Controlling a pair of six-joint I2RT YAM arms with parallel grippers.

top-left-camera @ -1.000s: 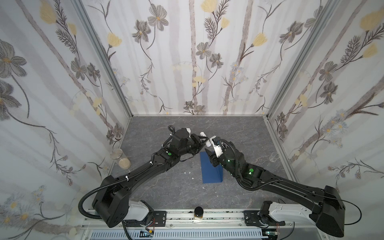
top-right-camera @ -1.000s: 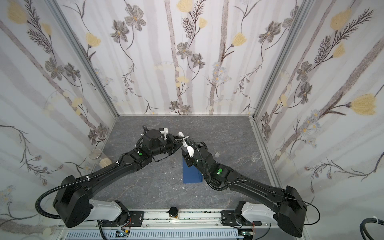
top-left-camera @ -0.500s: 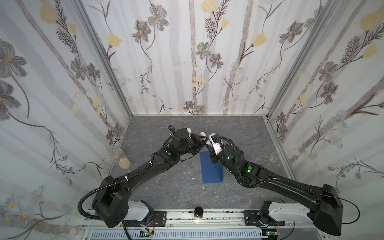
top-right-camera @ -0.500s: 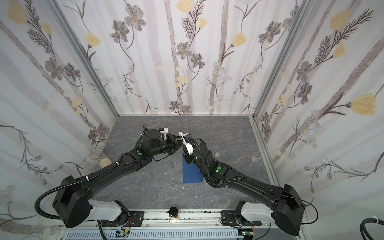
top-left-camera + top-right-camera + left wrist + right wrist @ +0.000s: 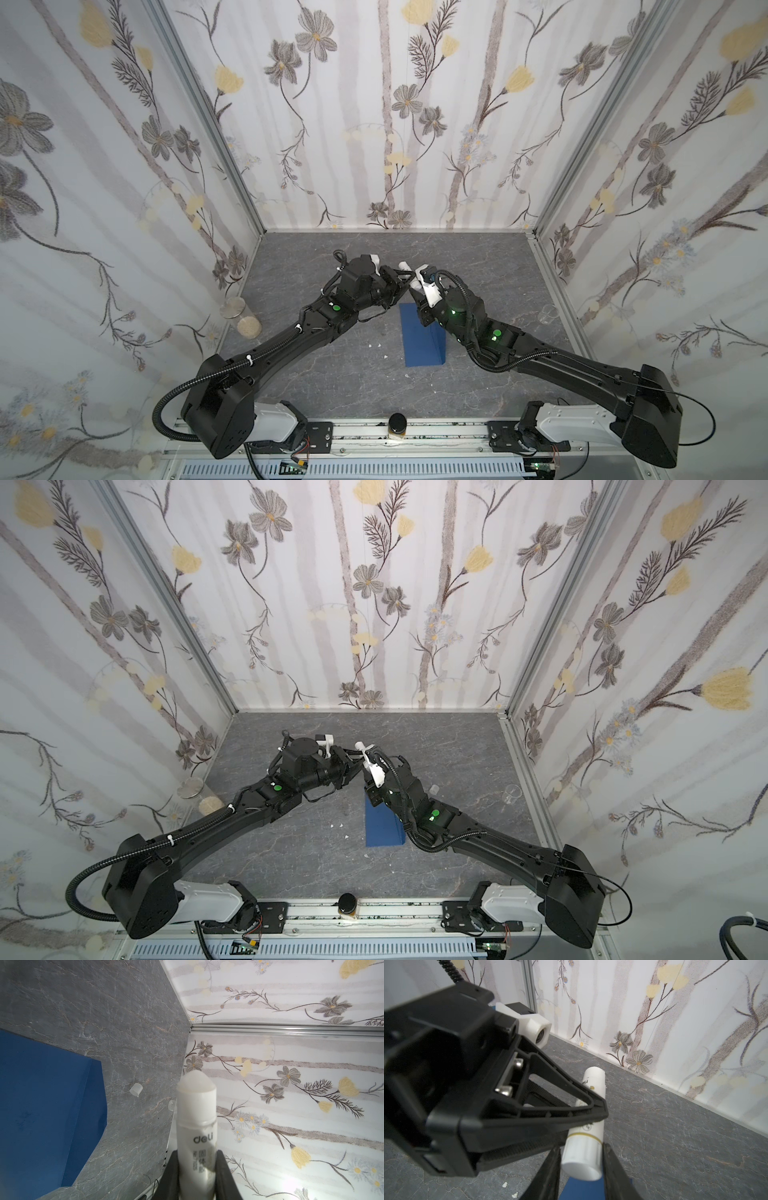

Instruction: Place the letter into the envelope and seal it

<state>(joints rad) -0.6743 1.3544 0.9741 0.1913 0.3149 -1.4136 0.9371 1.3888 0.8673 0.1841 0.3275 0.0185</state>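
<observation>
Left tool [image 5: 197, 1153]: nearly closed, clamped on the barrel of an uncapped white glue stick [image 5: 196, 1122], glue tip exposed. Right tool [image 5: 581, 1147]: fingers on both sides of the stick's base end, still closing on it. The two tools meet in the air above the middle of the grey surface [image 5: 519, 270]. Dark blue envelope [image 5: 422, 340] lies flat mid-surface, long axis running front edge to back, flap laid open, right arm partly over it. Translucent cap [image 5: 136, 1089] lies on the surface between envelope and right edge.
</observation>
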